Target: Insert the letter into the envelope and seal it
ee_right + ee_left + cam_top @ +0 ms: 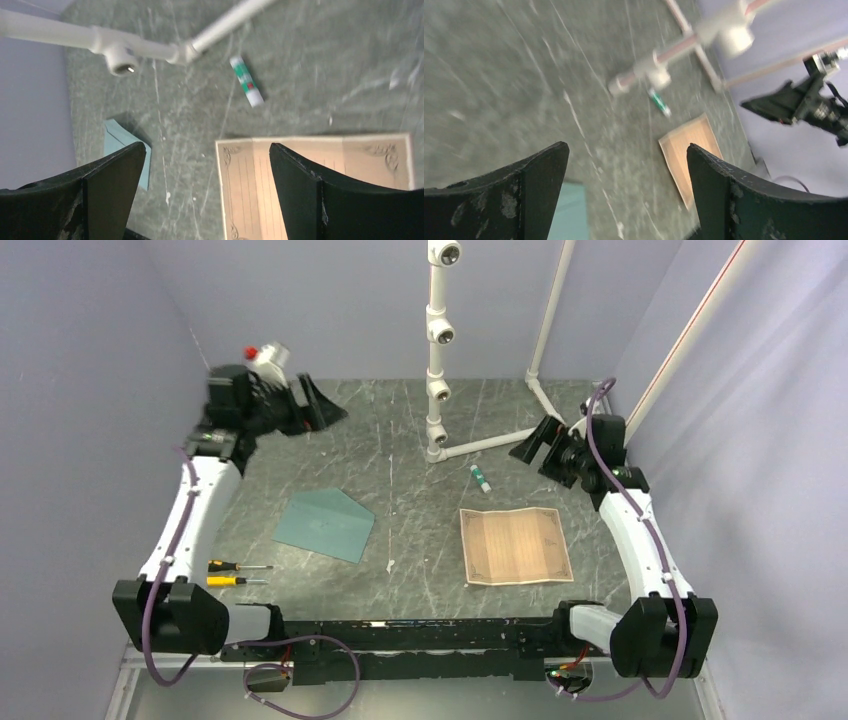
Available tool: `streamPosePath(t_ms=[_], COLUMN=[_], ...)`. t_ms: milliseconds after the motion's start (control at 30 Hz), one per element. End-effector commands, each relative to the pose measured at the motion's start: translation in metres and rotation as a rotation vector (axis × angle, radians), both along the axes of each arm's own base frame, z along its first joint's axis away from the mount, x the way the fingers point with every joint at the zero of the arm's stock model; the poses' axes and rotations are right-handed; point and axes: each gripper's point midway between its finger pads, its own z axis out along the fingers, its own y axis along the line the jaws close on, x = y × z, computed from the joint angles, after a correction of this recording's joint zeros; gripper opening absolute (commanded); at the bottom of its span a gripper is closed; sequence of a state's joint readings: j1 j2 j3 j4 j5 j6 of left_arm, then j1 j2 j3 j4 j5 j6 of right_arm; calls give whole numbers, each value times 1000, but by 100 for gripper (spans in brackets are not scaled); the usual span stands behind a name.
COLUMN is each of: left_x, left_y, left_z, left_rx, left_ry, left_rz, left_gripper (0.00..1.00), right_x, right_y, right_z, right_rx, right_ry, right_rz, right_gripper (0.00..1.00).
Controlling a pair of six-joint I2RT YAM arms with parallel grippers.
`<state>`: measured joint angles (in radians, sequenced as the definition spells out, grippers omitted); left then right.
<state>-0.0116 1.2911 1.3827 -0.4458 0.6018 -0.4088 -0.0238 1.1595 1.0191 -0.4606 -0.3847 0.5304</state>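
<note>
Only overhead shows screwdrivers (238, 573); right wrist resolves ornamental border on letter (245, 185); left claw (624, 150) apart, right claw (206, 147) apart.

Glue stick (480, 477) by pipe frame (437, 390); screwdrivers (228, 581) — near-left.

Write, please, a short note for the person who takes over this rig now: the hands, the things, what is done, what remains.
Hands: the left hand is open and empty, raised over the far left of the table. The right hand is open and empty, raised at the far right.
Things: the letter lies flat, printed side up, right of centre. The envelope lies flat left of centre, apart from it. A glue stick lies beyond the letter.
Done: nothing yet.
Left: insert the letter, then seal.
</note>
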Motion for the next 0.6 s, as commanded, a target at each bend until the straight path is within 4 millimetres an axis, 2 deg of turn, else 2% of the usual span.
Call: streamPosePath(t_ms=[0, 33, 100, 167, 233, 367, 567], left_x=[-34, -45, -62, -76, -86, -95, -99], left_y=[-69, -88, -109, -127, -144, -179, -231], left_z=[-48, -69, -111, -143, -171, -196, -226], left_rx=[-54, -23, 28, 59, 79, 91, 63], left_ry=[99, 140, 215, 263, 296, 307, 365], left_rz=[-188, -220, -256, -291, -327, -415, -525], left_gripper=[93, 93, 92, 91, 90, 89, 86], right_x=[-16, -22, -37, -52, -66, -81, -93], right_y=[1, -1, -8, -15, -28, -38, -28], right_z=[-32, -47, -79, -107, -131, -161, -187], right_rx=[69, 62, 34, -10, -78, -142, -124], right_ry=[99, 156, 282, 389, 485, 576, 666], right_rz=[-63, -85, -129, -158, -207, -232, -198], right_gripper=[99, 97, 88, 81, 79, 78, 76])
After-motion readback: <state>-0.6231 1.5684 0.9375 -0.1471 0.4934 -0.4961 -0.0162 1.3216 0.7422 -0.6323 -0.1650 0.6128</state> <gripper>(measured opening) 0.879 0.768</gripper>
